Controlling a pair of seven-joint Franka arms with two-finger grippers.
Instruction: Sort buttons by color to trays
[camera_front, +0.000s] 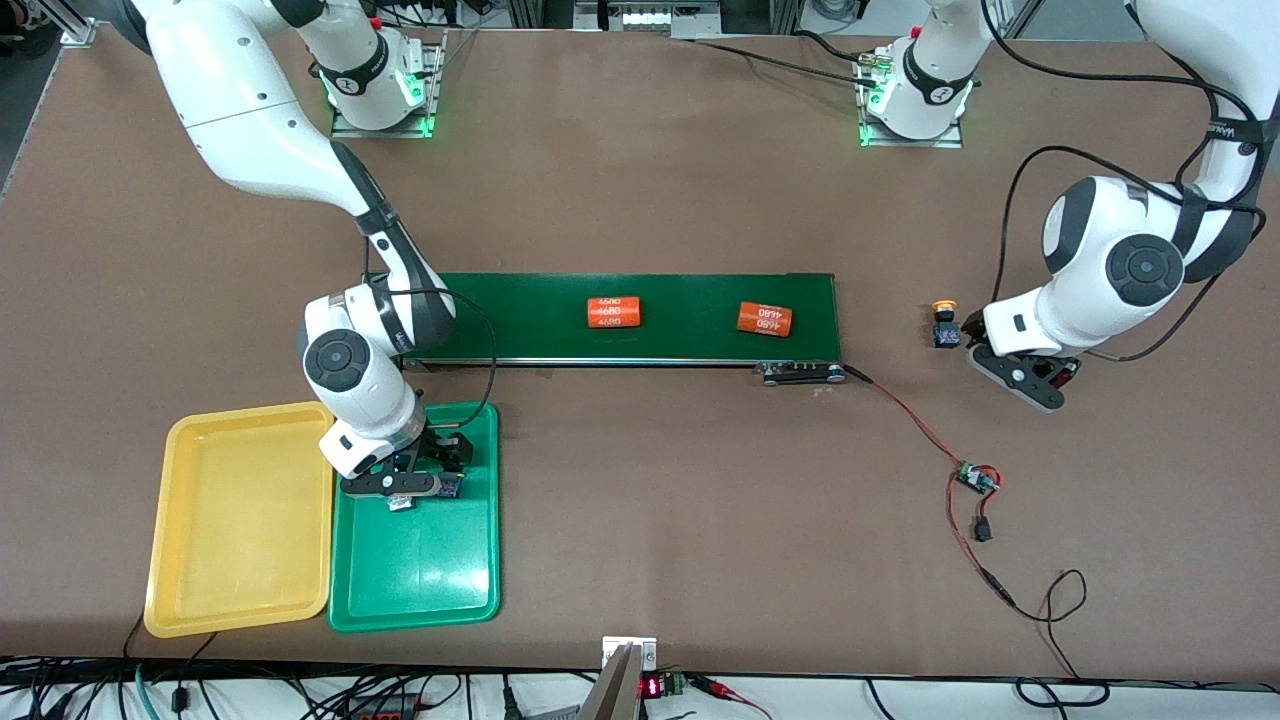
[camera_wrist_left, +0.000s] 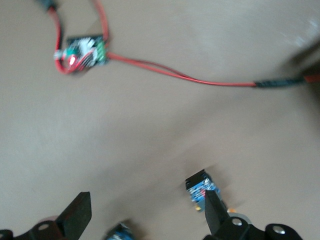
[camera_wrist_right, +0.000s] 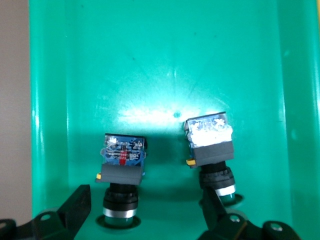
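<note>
Two green-capped buttons (camera_wrist_right: 122, 167) (camera_wrist_right: 212, 145) lie on their sides in the green tray (camera_front: 430, 570). My right gripper (camera_wrist_right: 145, 210) hangs low over them, open, with one button between its fingers (camera_wrist_right: 77, 205) but not gripped and the other beside a finger. In the front view this right gripper (camera_front: 400, 490) covers most of both. A yellow-capped button (camera_front: 943, 325) stands on the table off the belt's end toward the left arm. My left gripper (camera_wrist_left: 145, 217) is open beside this button (camera_wrist_left: 201, 187). A second blurred blue body (camera_wrist_left: 119, 232) shows between its fingers. The yellow tray (camera_front: 240, 520) holds nothing.
The dark-green conveyor belt (camera_front: 680, 300) carries two orange cylinders (camera_front: 613, 313) (camera_front: 765, 319). A small circuit board (camera_front: 975, 480) with red wires lies nearer the front camera than the left gripper, and also shows in the left wrist view as the board (camera_wrist_left: 82, 52).
</note>
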